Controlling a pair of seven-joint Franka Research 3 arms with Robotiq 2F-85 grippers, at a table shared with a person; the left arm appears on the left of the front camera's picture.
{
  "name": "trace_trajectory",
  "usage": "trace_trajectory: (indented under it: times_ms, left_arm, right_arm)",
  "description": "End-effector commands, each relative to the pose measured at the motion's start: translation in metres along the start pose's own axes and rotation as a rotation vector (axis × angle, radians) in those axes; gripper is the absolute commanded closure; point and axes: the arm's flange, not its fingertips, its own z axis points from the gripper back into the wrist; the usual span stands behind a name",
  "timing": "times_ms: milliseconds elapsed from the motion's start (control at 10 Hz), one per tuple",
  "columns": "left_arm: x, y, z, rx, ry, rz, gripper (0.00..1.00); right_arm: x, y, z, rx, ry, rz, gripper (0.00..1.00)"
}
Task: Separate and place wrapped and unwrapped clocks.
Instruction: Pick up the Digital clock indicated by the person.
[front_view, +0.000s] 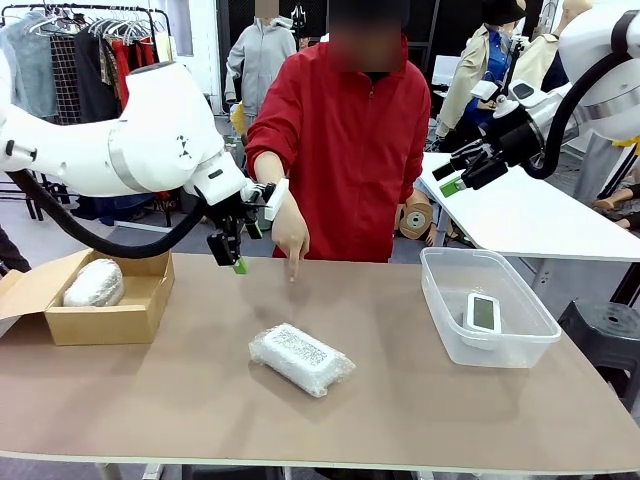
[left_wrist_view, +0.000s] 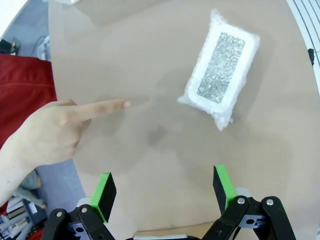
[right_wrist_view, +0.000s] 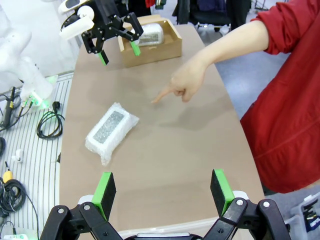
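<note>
Hovering over table (front_view: 420, 400), L hand (front_view: 229, 260) spread apart; R hand (front_view: 447, 177) raised, also apart.

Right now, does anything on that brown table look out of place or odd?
Only one thing: a white block in cloudy bubble wrap lies loose and askew mid-table. Its wrapped twin sits in the brown cardboard box, and the bare white digital clock in the clear plastic tub. Nothing looks spilled or damaged.

Front camera is looking across the counter (front_view: 200, 410) at the person (front_view: 345, 150), wide. Left wrist camera is pointing down, close over it. Right wrist camera is looking lengthwise from higher up. All are sharing the mid-counter wrapped clock (front_view: 301, 359).
</note>
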Motion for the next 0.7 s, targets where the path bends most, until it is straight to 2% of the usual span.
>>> trace_trajectory:
  times_ms: [0,200,300,600]
  left_arm:
    - [0.000,-0.002,-0.003,0.008,0.005,0.002,0.00]
    - [0.000,0.000,-0.001,-0.002,0.000,-0.001,0.00]
    - [0.021,-0.011,-0.005,-0.106,-0.026,-0.088,0.00]
    - [0.075,-0.037,-0.015,-0.169,0.029,-0.232,0.00]
  right_arm:
    - [0.001,0.003,0.001,-0.001,0.000,0.004,0.00]
    - [0.001,0.003,0.001,-0.001,0.000,0.004,0.00]
    - [0.001,0.003,0.001,-0.001,0.000,0.004,0.00]
    - [0.001,0.003,0.001,-0.001,0.000,0.004,0.00]
